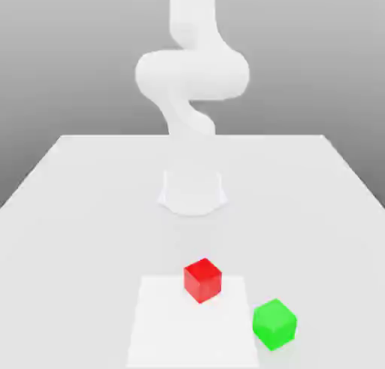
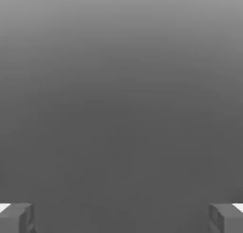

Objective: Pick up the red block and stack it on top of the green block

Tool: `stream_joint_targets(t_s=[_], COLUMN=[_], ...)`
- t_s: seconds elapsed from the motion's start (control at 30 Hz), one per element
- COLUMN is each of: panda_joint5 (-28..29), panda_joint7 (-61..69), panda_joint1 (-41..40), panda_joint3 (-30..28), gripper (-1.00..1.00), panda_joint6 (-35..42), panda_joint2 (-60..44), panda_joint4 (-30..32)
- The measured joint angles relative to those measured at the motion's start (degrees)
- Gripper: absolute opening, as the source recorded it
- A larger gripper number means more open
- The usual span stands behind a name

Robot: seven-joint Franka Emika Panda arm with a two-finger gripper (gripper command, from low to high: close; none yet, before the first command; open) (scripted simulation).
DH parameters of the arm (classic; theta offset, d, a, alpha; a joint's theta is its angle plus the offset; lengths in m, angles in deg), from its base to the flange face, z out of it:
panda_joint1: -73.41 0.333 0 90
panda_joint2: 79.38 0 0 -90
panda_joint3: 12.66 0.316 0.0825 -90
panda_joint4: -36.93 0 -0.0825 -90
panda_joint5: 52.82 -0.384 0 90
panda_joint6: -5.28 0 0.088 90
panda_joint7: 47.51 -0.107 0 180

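A red block [image 1: 202, 279] rests on the white table, on a paler square patch near the front. A green block [image 1: 274, 324] sits on the table just off that patch, toward the exterior view's right and slightly nearer the front, apart from the red one. The white arm [image 1: 192, 74] rises from its base at the table's middle and bends upward out of the frame. In the hand view my gripper [image 2: 121, 218] is open, its two grey fingertips [image 2: 16, 217] standing far apart with nothing between them, facing a plain grey background.
The arm's round base [image 1: 192, 192] stands behind the blocks on the white table [image 1: 75, 210]. The paler square patch [image 1: 192, 322] lies at the front centre. The table's edges run close to both sides of the exterior view.
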Motion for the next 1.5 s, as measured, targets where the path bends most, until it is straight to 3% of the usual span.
stream_joint_targets(t_s=[0.6, 0.73, 0.87, 0.9, 1.13, 1.33, 1.4, 1.5], panda_joint5=[-3.7, 2.5, 10.3, 11.2, 11.1, 0.7, -0.9, -0.9], panda_joint7=[-47.0, -53.6, -59.3, -59.9, -59.8, -52.5, -50.9, -46.7], panda_joint1=[-10.2, -10.1, -4.2, -3.1, -2.9, -3.1, -2.4, 0.6], panda_joint3=[14.0, 12.3, 4.3, 2.9, 2.9, 6.2, 6.1, 7.5], gripper=[0.0, 0.0, 0.0, -1.0, -1.0, -1.0, -1.0, -1.0], panda_joint6=[-26.0, -32.7, -39.6, -40.6, -40.5, -31.3, -28.0, -23.9], panda_joint2=[-35.4, -43.6, -51.8, -53.0, -52.8, -41.8, -38.4, -39.2], panda_joint4=[30.1, 30.3, 29.2, 29.0, 29.1, 30.7, 30.9, 26.1])
